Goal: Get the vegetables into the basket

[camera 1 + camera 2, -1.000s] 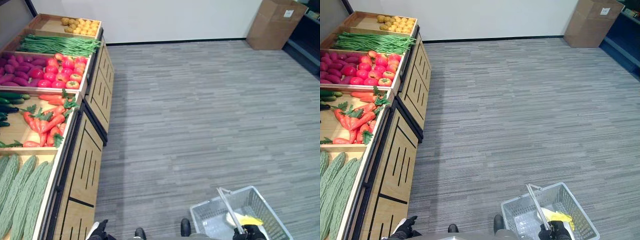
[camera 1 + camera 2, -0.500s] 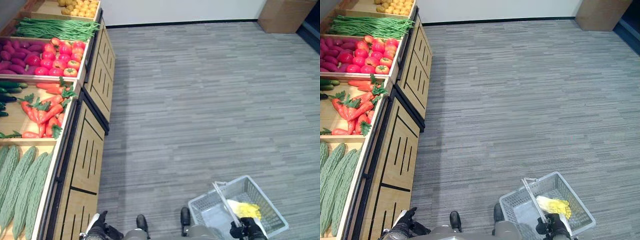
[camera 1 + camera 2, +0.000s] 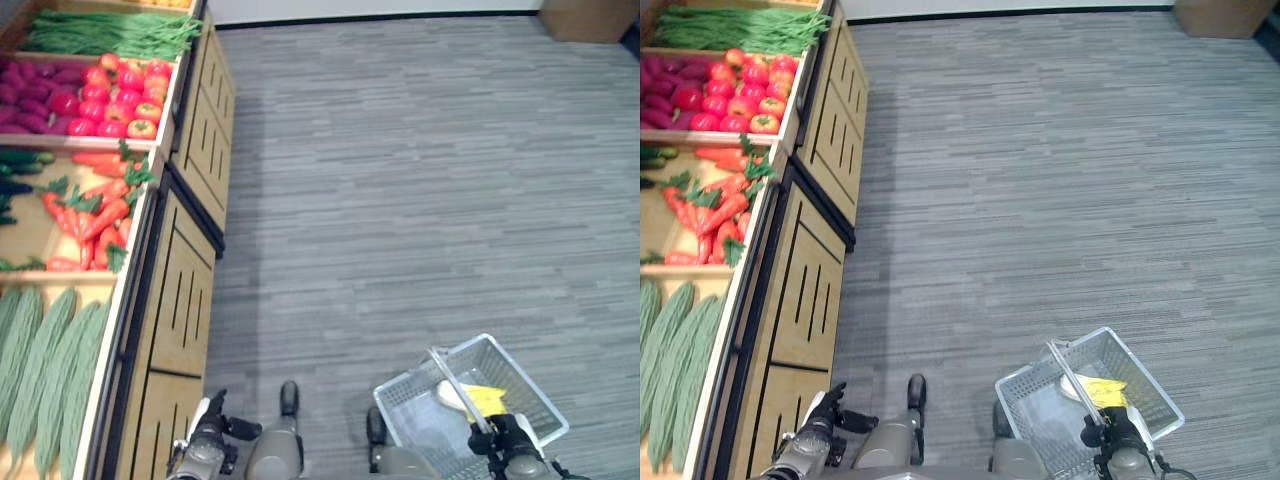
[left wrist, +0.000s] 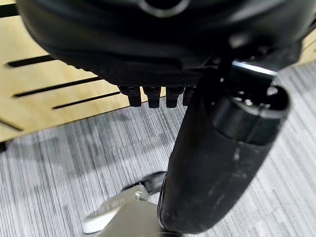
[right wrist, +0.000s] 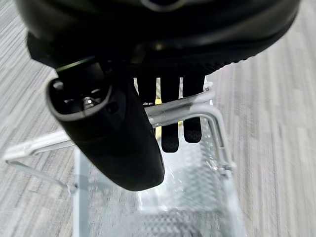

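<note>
- Tilting down since the earlier frame, my head view now shows less of the far floor; the basket (image 3: 470, 405) hangs from my right hand (image 3: 1110, 437), well right of the produce stand (image 3: 185, 300).
- My right hand has its fingers curled round the basket handle (image 5: 182, 106); one yellow vegetable (image 3: 484, 398) lies in the basket.
- My left hand (image 3: 208, 440) holds nothing, fingers relaxed, just beside the stand's front.
- To do this step well, I judge I should keep the basket level and step closer to the stand before reaching.
- One basket; the carrots (image 3: 95, 215) and tomatoes (image 3: 120, 95) are piled too thick to count.
</note>
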Controlling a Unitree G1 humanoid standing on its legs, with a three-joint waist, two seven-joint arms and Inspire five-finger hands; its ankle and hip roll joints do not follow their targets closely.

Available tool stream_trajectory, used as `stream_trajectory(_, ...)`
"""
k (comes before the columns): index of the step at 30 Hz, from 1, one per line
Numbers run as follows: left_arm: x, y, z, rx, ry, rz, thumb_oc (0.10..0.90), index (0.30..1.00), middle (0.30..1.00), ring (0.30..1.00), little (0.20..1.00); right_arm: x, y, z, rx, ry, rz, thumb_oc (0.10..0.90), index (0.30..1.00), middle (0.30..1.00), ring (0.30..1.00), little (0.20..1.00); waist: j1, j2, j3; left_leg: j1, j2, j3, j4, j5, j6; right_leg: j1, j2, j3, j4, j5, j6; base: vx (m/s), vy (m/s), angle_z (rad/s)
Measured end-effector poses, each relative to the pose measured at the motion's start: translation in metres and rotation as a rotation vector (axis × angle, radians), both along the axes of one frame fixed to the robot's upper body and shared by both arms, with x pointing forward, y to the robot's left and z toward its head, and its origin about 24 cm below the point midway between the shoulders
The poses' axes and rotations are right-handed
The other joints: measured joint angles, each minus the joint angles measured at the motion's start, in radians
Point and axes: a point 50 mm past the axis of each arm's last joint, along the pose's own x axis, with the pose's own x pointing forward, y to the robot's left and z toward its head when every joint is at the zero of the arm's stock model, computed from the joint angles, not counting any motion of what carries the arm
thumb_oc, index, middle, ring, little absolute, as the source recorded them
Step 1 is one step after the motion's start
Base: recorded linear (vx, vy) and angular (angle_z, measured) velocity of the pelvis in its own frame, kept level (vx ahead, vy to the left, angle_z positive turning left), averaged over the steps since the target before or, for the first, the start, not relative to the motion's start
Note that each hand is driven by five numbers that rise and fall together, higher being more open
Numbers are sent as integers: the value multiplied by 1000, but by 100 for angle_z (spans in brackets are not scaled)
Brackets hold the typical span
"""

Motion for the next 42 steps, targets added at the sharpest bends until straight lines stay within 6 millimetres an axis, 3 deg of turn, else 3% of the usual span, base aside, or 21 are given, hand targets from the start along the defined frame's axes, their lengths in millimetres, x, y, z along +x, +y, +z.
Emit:
stream_trajectory(3, 0, 14, 4, 38, -3, -3, 900, 1000, 1000, 1000, 1000, -7, 13, -6, 35, 12, 1, 400, 300, 300, 300, 300, 0, -53, -26, -1, -71, 31, 16, -25, 51, -55, -64, 20, 96, 2, 47, 106, 142, -9)
stream_trajectory(6, 11, 30, 13, 82, -38, -12, 900, 1000, 1000, 1000, 1000, 9, 23, -6, 65, -26, 18, 400, 300, 300, 300, 300, 6, -79, -25, 0, -88, 49, 16, -35, 67, -73, -81, 31, 102, 33, 93, 95, 150, -14)
stream_trajectory(11, 31, 34, 24, 102, -103, -47, 900, 1000, 1000, 1000, 1000, 42, 27, 2, 64, -111, 69, 400, 300, 300, 300, 300, 15, -85, -26, 17, -98, 57, 15, -42, 76, -85, -79, 40, 140, 61, 112, 50, 124, -17)
stream_trajectory(12, 31, 34, 24, 106, -98, -60, 900, 1000, 1000, 1000, 1000, 55, 29, 7, 62, -145, 90, 400, 300, 300, 300, 300, 27, -76, -26, 20, -70, 78, 11, -48, 81, -158, -58, 32, 247, 57, 115, 60, 169, -43)
stream_trajectory(14, 28, 33, 22, 101, -84, -66, 900, 1000, 1000, 1000, 1000, 63, 31, 10, 70, -183, 118, 400, 300, 300, 300, 300, 16, -80, -26, 34, -80, 74, 16, -58, 81, -186, -57, 24, 339, 56, 120, 122, 228, -25)
stream_trajectory(16, 25, 32, 20, 96, -73, -76, 900, 1000, 1000, 1000, 1000, 75, 31, 16, 61, -219, 127, 400, 300, 300, 300, 300, 9, -70, -6, 66, -70, 82, -2, -94, 98, -278, -54, 1, 526, 55, 124, 177, 110, -25)
stream_trajectory(17, 24, 31, 19, 94, -60, -77, 900, 1000, 1000, 1000, 1000, 83, 31, 22, 56, -262, 144, 400, 300, 300, 300, 300, -1, -62, 18, 106, -87, 87, -40, -95, 112, -366, -61, -20, 654, 20, 132, 229, 12, -30)
stream_trajectory(20, 12, 35, 14, 104, -4, -56, 900, 1000, 1000, 1000, 1000, 88, 40, 24, 85, -302, 179, 400, 300, 300, 300, 300, -27, -60, 34, 126, -96, 80, -52, -101, 116, -421, -10, -52, 454, -5, 114, 270, -66, 8)
stream_trajectory(22, 5, 34, 10, 95, 26, -41, 900, 1000, 1000, 1000, 1000, 74, 39, 17, 91, -255, 172, 400, 300, 300, 300, 300, -45, -66, 42, 160, -122, 50, -53, -113, 89, -414, 11, -50, 180, 74, 107, 297, -98, 53)
stream_trajectory(24, -6, 33, 6, 85, 51, -18, 900, 1000, 1000, 1000, 1000, 67, 37, 14, 88, -231, 159, 400, 300, 300, 300, 300, -51, -65, 42, 201, -136, 36, -50, -137, 87, -399, 19, -39, 69, 142, 90, 238, -129, 39)
stream_trajectory(26, -17, 33, 3, 78, 71, -6, 900, 1000, 1000, 1000, 1000, 50, 36, 8, 95, -183, 143, 400, 300, 300, 300, 300, -59, -60, 39, 257, -133, -9, -47, -164, 67, -354, 29, -42, 106, 183, 57, 196, -195, 71)
stream_trajectory(27, -21, 29, 1, 67, 76, -6, 900, 1000, 1000, 1000, 1000, 33, 35, 0, 102, -115, 119, 400, 300, 300, 300, 300, -44, -49, 29, 310, -105, -36, -49, -190, 30, -309, 58, -57, 122, 261, 5, 209, -265, 73)
stream_trajectory(28, -24, 24, -2, 53, 85, -4, 900, 1000, 1000, 1000, 1000, 33, 33, 0, 99, -102, 116, 400, 300, 300, 300, 300, -42, -25, 15, 296, -73, -40, -23, -198, 15, -294, 80, -82, 107, 264, -11, 246, -320, 40)
stream_trajectory(29, -21, 16, -3, 25, 78, -10, 900, 1000, 1000, 1000, 1000, 43, 31, 4, 94, -123, 126, 400, 300, 300, 300, 300, -33, -21, 13, 264, -49, -33, 52, -190, -1, -272, 101, -91, 85, 254, -46, 210, -267, 6)
stream_trajectory(32, -18, 6, -5, -6, 72, -19, 900, 1000, 1000, 1000, 1000, 54, 26, 10, 77, -157, 143, 400, 300, 300, 300, 300, -34, -11, 6, 254, -4, -55, 122, -190, -36, -229, 133, -114, 89, 206, -89, 180, -212, 10)
stream_trajectory(35, -2, 5, 0, -6, 22, -32, 900, 1000, 1000, 1000, 1000, 57, 23, 13, 70, -169, 152, 400, 300, 300, 300, 300, -42, -7, 3, 269, 45, -81, 136, -188, -43, -211, 172, -152, 119, 153, -101, 156, -187, 26)
stream_trajectory(38, 3, 3, 1, -10, 7, -38, 900, 1000, 1000, 1000, 1000, 53, 22, 11, 75, -157, 145, 400, 300, 300, 300, 300, -48, -17, -12, 240, 60, -114, 229, -175, -82, -188, 187, -165, 122, 110, -98, 104, -191, 17)
stream_trajectory(39, 6, 1, 2, -14, -2, -41, 900, 1000, 1000, 1000, 1000, 51, 21, 11, 74, -150, 143, 400, 300, 300, 300, 300, -47, -21, -12, 201, 60, -130, 304, -172, -104, -178, 187, -165, 120, 105, -105, 163, -255, 28)
stream_trajectory(40, 12, -3, 3, -18, -8, -59, 900, 1000, 1000, 1000, 1000, 40, 19, 7, 69, -107, 129, 400, 300, 300, 300, 300, -41, -27, -14, 77, 57, -166, 530, -150, -142, -161, 177, -184, 109, 100, -110, 93, -97, 17)
stream_trajectory(41, 11, -4, 3, -22, -9, -57, 900, 1000, 1000, 1000, 1000, 36, 19, 5, 71, -89, 123, 400, 300, 300, 300, 300, -25, -34, -12, 58, 57, -164, 545, -142, -152, -155, 176, -178, 111, 91, -120, 287, -66, 58)
stream_trajectory(42, 18, -7, 5, -20, -20, -84, 900, 1000, 1000, 1000, 1000, 26, 17, 2, 74, -68, 96, 400, 300, 300, 300, 300, -29, -45, -6, 16, 54, -128, 446, -161, -132, -136, 160, -201, 80, 86, -126, 269, 64, 66)
